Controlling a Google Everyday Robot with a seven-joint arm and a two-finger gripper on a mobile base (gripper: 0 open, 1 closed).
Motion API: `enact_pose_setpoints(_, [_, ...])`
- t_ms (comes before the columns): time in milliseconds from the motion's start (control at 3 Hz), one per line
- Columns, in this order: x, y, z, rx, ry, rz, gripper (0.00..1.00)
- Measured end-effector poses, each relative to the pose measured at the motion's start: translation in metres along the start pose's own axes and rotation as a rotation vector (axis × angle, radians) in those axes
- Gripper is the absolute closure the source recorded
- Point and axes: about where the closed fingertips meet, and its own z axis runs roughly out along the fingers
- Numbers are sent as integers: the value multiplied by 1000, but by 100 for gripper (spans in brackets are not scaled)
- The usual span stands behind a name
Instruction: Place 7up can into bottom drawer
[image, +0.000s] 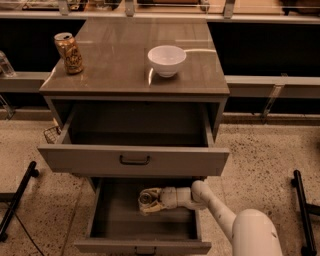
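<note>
Inside the bottom drawer (142, 246), the gripper (149, 202) holds the 7up can (146, 198) low for setting down. Its fingers seem closed around it.

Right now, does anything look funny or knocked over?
Nothing is spilled or broken. The 7up can is upright, held by the gripper inside the open bottom drawer. The drawer above is open too. The bowl and brown can stand upright on top.

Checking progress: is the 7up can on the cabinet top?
No, the 7up can is at the gripper inside the open bottom drawer.
</note>
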Motion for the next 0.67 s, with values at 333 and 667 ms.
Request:
enact_pose_setpoints(333, [0,0,0,0,0,0,100])
enact_pose_setpoints(667, [6,2,-9,-8,-9,13,100])
